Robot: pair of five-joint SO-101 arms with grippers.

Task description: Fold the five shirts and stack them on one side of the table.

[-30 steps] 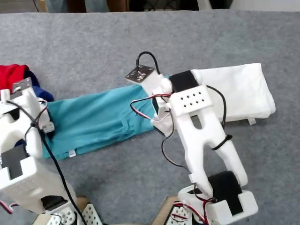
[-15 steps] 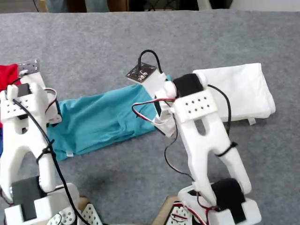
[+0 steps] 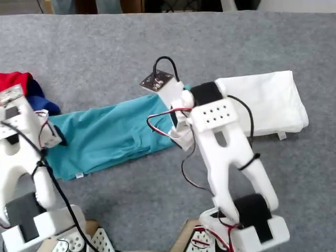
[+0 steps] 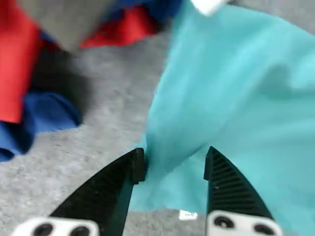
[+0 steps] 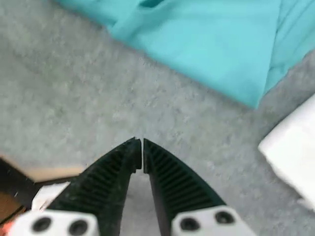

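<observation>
The left end effector [image 4: 175, 157], having risen and opened within the last second, stands spread astride the teal shirt [image 3: 113, 137] at its end toward the tabletop's left edge, while the right end effector [image 5: 138, 145] stays pressed together, empty: a grasp for folding looks imminent.

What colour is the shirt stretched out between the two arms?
Teal; the shirt shows best in the high view.
</observation>
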